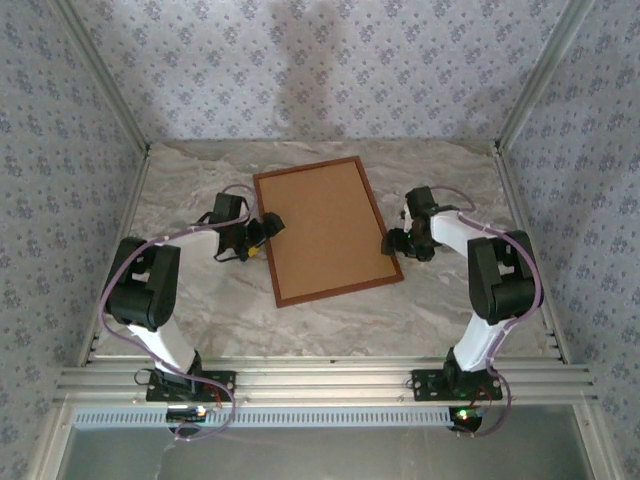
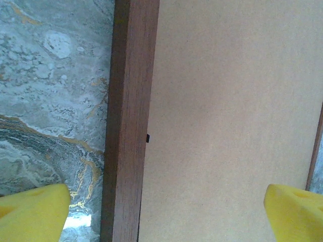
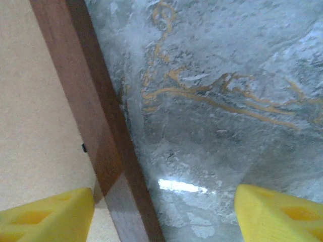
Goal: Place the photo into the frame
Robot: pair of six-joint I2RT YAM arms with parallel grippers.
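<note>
Straddling opposite side bars of the frame (image 1: 340, 290), left gripper (image 1: 266, 229) stands wide open and right gripper (image 1: 392, 242) part open, apparently placed to steady it, backing board (image 1: 320, 230) uppermost.

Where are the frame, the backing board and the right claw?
frame (image 2: 128, 126): left wrist view, wooden bar
backing board (image 1: 325, 230): top view, panel centre
right claw (image 3: 164, 207): right wrist view, midway between yellow fingertips

The thin reddish-brown wooden frame (image 2: 128, 126) lies flat, slightly skewed, mid-counter (image 1: 330, 330), a plain tan board (image 1: 325, 230) filling its opening.
</note>
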